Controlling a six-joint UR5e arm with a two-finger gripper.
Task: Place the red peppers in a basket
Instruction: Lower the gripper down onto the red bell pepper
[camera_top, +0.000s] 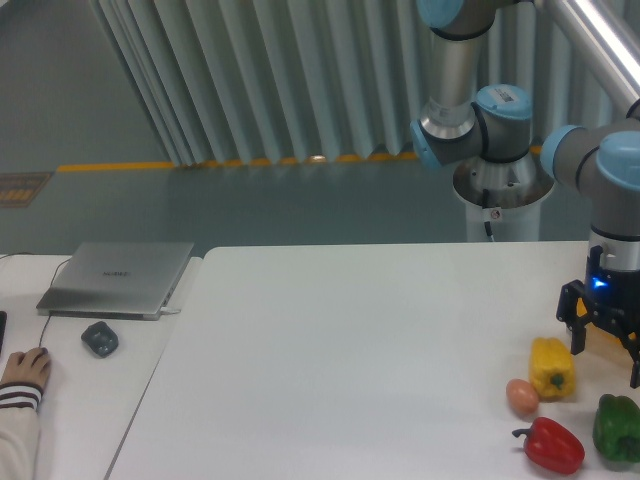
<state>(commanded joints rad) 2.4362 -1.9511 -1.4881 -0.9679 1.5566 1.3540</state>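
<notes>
Colours near the black pincer (606, 345)
Yellow pepper (552, 367) beside it; glossy red pepper (553, 446), green pepper (618, 428) below; white tabletop (340, 360).

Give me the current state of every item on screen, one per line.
gripper: open, empty, above the table right of the yellow pepper
red pepper: on the table, ungrasped
yellow pepper: on its side on the table
green pepper: on the table at the frame edge
egg: resting beside the yellow pepper
laptop: closed

Gripper (604, 342) open, empty, above table (350, 360) beside yellow pepper (552, 367); red pepper (553, 446) near front edge.
</notes>
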